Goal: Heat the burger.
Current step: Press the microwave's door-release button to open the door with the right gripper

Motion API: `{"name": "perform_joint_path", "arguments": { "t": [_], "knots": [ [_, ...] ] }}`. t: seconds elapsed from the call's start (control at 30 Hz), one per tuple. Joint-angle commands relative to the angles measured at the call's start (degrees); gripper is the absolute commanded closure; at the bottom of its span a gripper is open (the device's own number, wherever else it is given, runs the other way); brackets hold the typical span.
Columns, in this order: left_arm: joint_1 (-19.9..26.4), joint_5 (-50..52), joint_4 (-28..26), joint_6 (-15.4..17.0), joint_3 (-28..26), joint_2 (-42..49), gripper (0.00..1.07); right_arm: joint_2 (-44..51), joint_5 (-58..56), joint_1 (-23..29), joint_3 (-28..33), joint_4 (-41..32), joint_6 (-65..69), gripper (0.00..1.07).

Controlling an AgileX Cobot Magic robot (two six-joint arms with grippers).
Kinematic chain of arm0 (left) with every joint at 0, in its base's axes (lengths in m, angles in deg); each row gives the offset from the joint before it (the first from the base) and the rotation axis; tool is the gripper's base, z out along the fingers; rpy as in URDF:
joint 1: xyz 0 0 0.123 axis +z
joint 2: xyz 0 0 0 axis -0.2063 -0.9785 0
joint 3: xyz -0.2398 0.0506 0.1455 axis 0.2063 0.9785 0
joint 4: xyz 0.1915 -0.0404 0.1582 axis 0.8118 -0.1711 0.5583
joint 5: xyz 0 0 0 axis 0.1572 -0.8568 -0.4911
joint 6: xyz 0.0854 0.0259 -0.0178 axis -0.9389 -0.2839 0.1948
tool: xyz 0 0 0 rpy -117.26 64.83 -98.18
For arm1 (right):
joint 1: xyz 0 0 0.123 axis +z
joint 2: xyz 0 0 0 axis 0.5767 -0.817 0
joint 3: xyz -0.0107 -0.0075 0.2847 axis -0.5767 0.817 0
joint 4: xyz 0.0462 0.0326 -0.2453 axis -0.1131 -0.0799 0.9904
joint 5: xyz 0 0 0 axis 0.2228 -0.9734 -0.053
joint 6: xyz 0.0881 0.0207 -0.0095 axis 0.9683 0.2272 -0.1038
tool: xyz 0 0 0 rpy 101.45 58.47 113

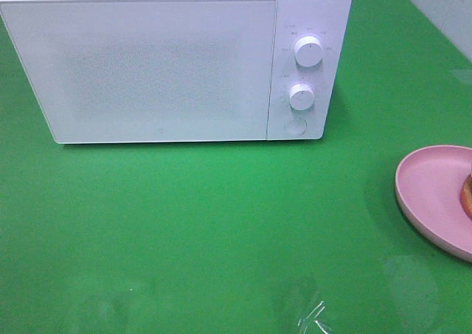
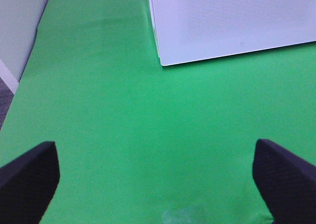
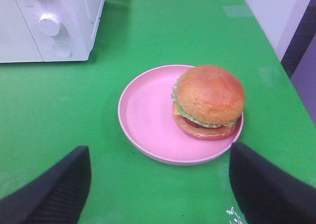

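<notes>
Burger (image 3: pixel 210 101) on pink plate (image 3: pixel 143 120), mostly cut off in ext. view.

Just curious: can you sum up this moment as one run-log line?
microwave: shut | burger: on pink plate | left claw: open, empty | right claw: open, empty, before burger

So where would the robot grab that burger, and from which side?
Probably grip the burger across its round sides, coming from above with the open right gripper. It sits upright near one edge of the pink plate, whose raised rim hinders a low sideways approach.
</notes>
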Motion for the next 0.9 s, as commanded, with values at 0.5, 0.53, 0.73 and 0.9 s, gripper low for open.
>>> {"name": "perform_joint_path", "arguments": {
  "t": [0.5, 0.53, 0.73, 0.9],
  "knots": [
    [0.17, 0.34, -0.29, 0.23, 0.17, 1.55, 0.07, 1.32, 0.92, 0.06, 0.06, 0.29, 0.46, 0.34],
    [0.17, 0.34, -0.29, 0.23, 0.17, 1.55, 0.07, 1.32, 0.92, 0.06, 0.06, 0.29, 0.46, 0.34],
    [0.17, 0.34, -0.29, 0.23, 0.17, 1.55, 0.07, 1.09, 2.01, 0.06, -0.74, 0.29, 0.46, 0.34],
    [0.17, 0.34, -0.29, 0.23, 0.17, 1.55, 0.07, -3.32, 7.85, 0.06, -1.6, 0.23, 0.46, 0.34]
  ]
}}
